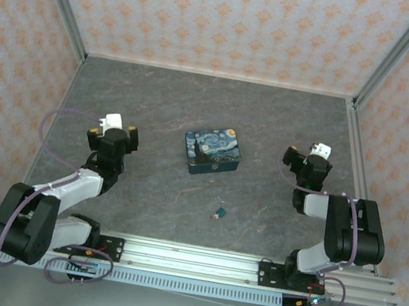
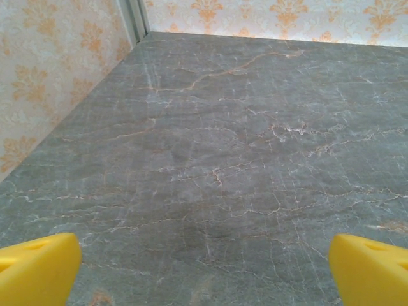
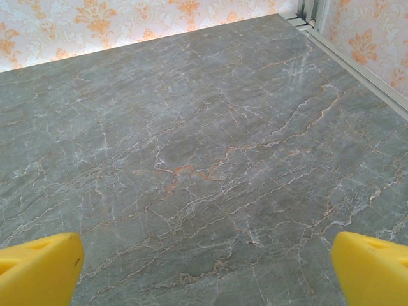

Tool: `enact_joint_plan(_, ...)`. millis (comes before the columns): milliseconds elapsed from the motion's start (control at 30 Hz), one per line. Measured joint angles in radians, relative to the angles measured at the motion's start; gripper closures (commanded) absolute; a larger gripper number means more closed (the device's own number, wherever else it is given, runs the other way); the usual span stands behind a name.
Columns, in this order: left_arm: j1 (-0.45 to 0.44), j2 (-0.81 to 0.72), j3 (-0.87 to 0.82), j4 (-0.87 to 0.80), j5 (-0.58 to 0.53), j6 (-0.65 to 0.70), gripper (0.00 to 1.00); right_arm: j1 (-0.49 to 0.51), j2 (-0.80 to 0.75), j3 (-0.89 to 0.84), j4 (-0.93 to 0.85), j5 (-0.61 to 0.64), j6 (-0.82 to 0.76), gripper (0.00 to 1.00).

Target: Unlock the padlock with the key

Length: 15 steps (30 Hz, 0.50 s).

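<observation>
While the left gripper [image 2: 204, 274] and right gripper [image 3: 204, 271] are hanging wide open and empty, the padlock [image 1: 219, 213] is lying between the arms; tiny, hard, probably slippery, it is asking for a pinch across its body.

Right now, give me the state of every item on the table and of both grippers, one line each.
padlock, lying on the table, held by nothing; too small to tell whether locked.
tin, lid shut, lying flat on the table.
left gripper, open, holding nothing.
right gripper, open, holding nothing.
</observation>
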Motion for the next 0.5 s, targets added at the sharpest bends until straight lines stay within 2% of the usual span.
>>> enact_joint_plan(233,0.004,0.048,-0.061,0.177,0.034,0.056,0.0,0.0,0.0,0.0,-0.002,0.0,0.0,0.01)
enact_joint_plan(500,0.053,0.146,-0.121,0.39,0.083,0.077,0.0,0.0,0.0,0.0,-0.002,-0.007,0.0,0.01)
